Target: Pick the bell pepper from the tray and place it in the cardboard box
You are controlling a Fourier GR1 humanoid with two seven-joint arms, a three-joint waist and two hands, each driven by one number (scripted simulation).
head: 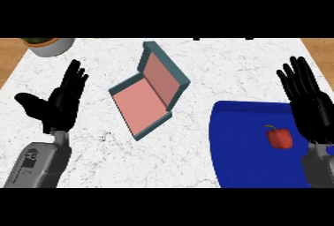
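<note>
Bell pepper [280, 137] not yet grasped.
Right hand [309, 106] is held open beside it; the small pepper could be nudged across the tray [241, 150].

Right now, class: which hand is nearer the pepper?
Right. The right hand is open just beside the pepper over the tray; the left hand is far across the counter.

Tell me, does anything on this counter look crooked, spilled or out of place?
Nothing is spilled or broken. The open box lies turned at a slant on the counter, not square with its edges. The red pepper lies on the blue tray. A pot sits half out of view at the far left corner.
</note>
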